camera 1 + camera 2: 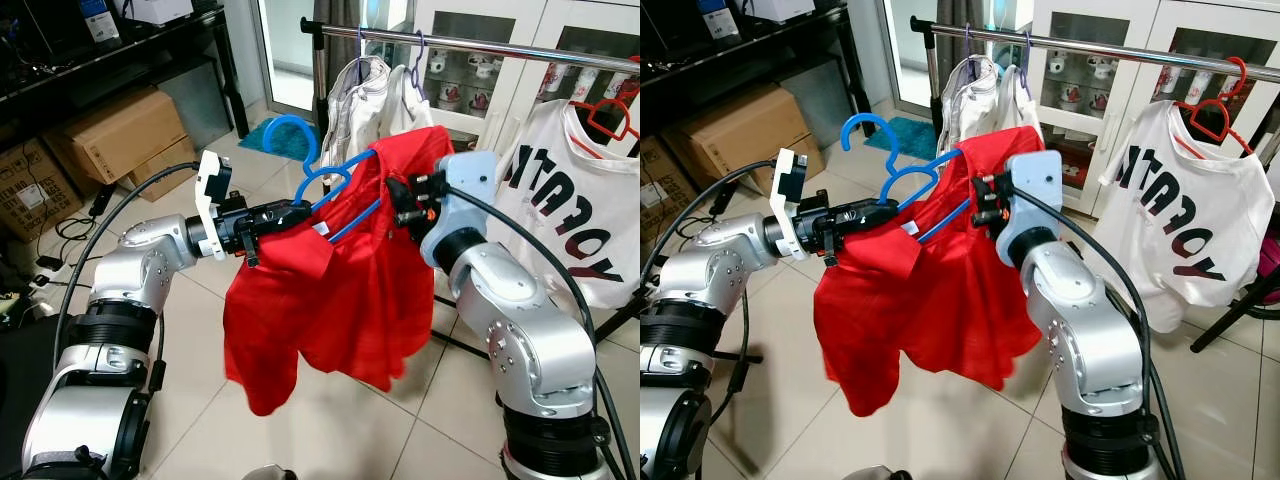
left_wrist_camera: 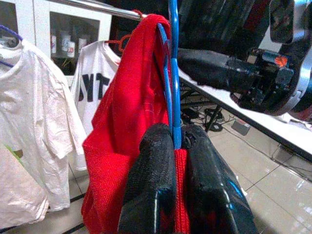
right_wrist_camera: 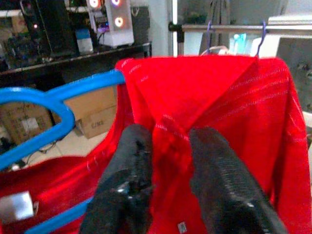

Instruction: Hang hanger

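Left fingers (image 2: pixel 173 161) clamping blue hanger (image 1: pixel 300 150), right fingers (image 3: pixel 170 165) pinching red shirt (image 1: pixel 340 290), rail (image 1: pixel 480 45) behind.

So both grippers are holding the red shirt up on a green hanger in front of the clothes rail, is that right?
Not quite: the hanger is blue, not green, as the left eye view shows. The rest holds: the left gripper and the right gripper hold the red shirt up on it in front of the clothes rail.
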